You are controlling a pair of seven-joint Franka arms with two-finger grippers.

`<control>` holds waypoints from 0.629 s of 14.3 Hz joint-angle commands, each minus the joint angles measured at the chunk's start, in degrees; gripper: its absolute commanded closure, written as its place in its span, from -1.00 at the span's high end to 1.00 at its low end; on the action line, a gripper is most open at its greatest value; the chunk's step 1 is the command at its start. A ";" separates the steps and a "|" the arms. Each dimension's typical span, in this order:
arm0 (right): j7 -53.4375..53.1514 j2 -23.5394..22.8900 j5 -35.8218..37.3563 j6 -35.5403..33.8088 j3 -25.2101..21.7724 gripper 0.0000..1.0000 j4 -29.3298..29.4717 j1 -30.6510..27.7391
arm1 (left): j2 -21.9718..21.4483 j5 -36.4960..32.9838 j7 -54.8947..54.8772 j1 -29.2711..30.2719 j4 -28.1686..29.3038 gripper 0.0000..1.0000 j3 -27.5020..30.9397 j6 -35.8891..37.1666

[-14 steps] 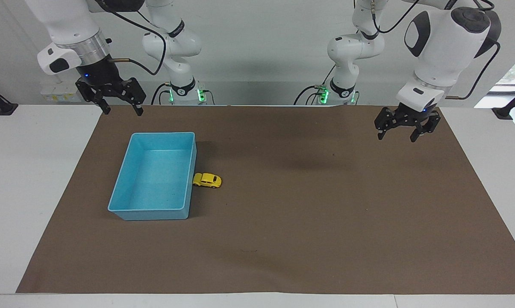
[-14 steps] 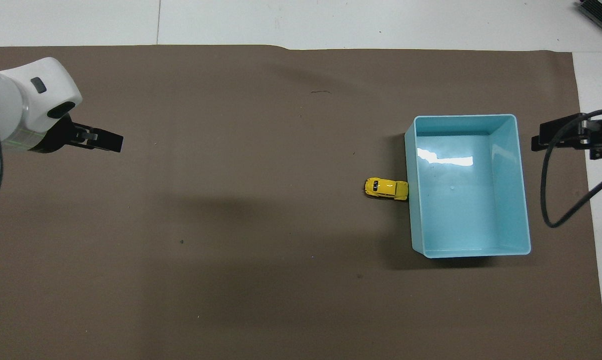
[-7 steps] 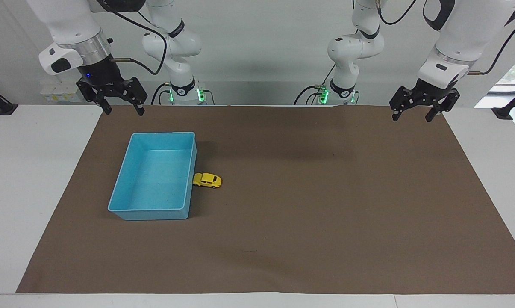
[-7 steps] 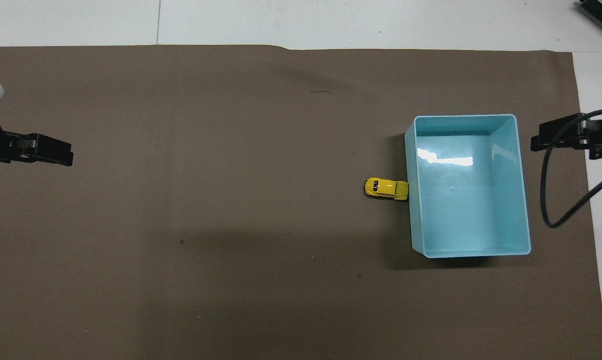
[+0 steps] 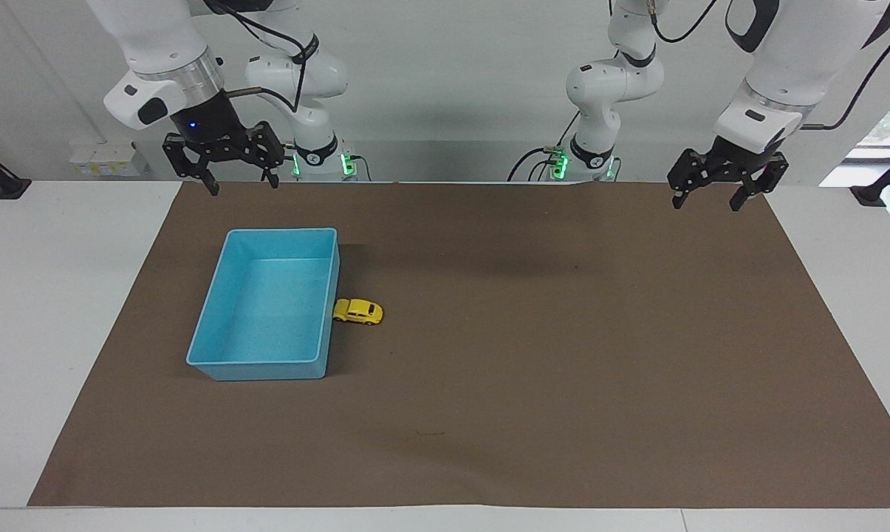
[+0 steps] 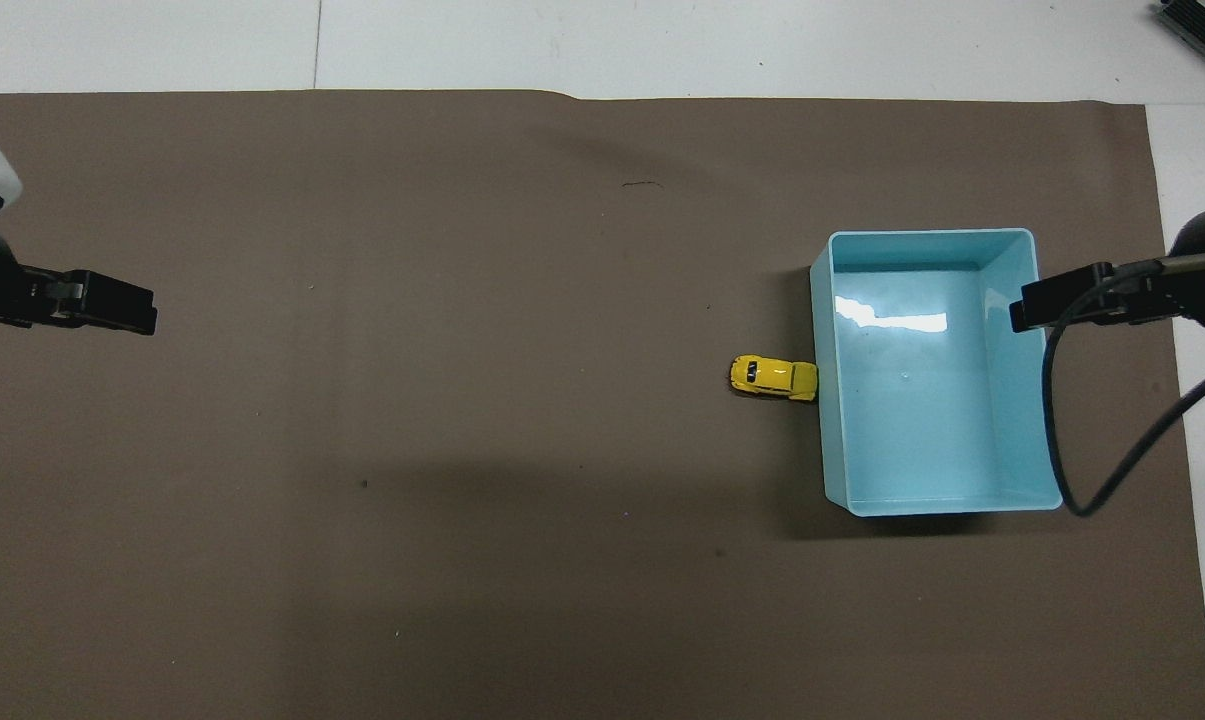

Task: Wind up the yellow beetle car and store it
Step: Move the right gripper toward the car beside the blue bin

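Note:
The yellow beetle car [image 5: 358, 311] [image 6: 773, 377] stands on the brown mat, its one end against the side wall of the blue bin [image 5: 267, 367] [image 6: 828, 430] that faces the left arm's end of the table. Nothing lies in the bin. My right gripper [image 5: 242, 185] [image 6: 1032, 305] hangs open and empty, high over the mat by the bin; from overhead it covers the bin's wall at the right arm's end. My left gripper [image 5: 704, 203] [image 6: 127, 308] waits open and empty over the mat at the left arm's end, well away from the car.
The brown mat [image 5: 563, 369] covers most of the white table [image 5: 60, 295]. A black cable [image 6: 1062, 430] loops down from the right arm beside the bin. A dark device [image 6: 1202, 25] sits at the table's corner farthest from the robots.
The left gripper rose and drew back toward its own end of the mat. The right gripper shifted sideways toward the bin. Car and bin have not moved.

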State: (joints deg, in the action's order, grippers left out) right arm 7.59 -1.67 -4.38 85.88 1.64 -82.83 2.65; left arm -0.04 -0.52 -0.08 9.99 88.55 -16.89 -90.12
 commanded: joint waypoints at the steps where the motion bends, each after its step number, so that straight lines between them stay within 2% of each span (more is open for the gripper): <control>1: 9.78 1.67 -0.63 -0.10 1.87 1.00 -1.81 -0.54 | -0.75 0.79 0.35 0.91 -0.04 1.00 -0.16 1.17; 3: 19.59 1.94 -0.63 0.69 3.63 1.00 -2.24 -0.54 | -0.75 0.88 0.35 0.73 0.04 1.00 -0.24 1.17; 7: 46.93 2.29 -1.50 2.80 3.90 1.00 -4.52 -0.54 | -0.75 0.79 0.35 0.82 -0.04 1.00 -0.16 1.17; 9: 53.37 2.03 -1.60 5.60 6.00 1.00 -6.36 -0.54 | -0.75 0.88 0.35 0.91 -0.04 1.00 -0.16 1.09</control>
State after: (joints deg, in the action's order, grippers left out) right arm 53.90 -1.14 -4.48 88.22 5.76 -85.03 2.67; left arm -0.04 -0.52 -0.07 10.05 88.53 -16.76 -90.06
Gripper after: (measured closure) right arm 0.000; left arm 0.000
